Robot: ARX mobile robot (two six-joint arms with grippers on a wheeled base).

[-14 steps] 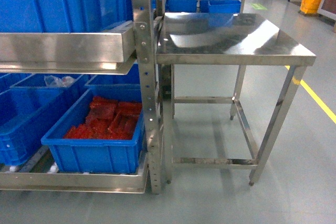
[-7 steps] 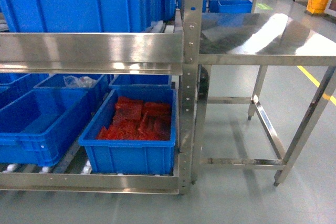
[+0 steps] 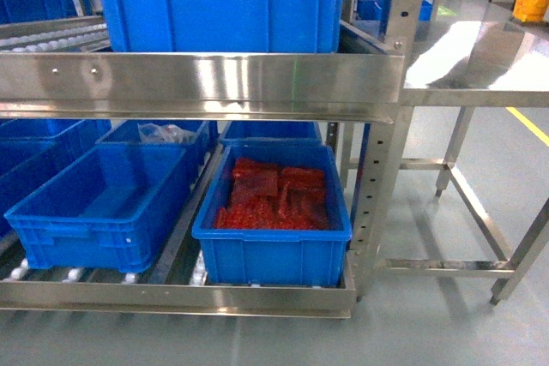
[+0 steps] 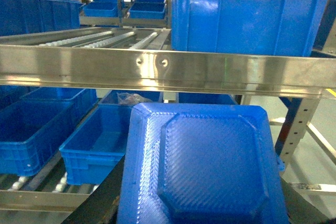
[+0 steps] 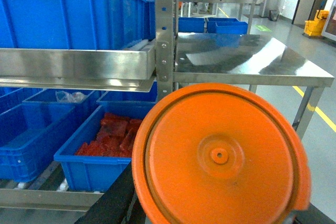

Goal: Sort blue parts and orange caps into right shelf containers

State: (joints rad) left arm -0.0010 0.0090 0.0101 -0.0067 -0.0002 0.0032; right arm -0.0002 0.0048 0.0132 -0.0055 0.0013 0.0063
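Right now your left jaws are carrying a blue part (image 4: 210, 171), an octagonal ribbed tray filling the lower left wrist view, though you cannot tell their grip because the tray is hiding the fingers. Your right jaws are likewise sitting hidden behind a round orange cap (image 5: 220, 156), so their closure is unclear too. Ahead of both jaws, beyond the steel shelf rail (image 3: 197, 83), the right shelf containers (image 3: 274, 229) are waiting on the lower rollers, one holding red pieces (image 3: 274, 199), with the tabletop (image 5: 247, 59) standing off to the right.
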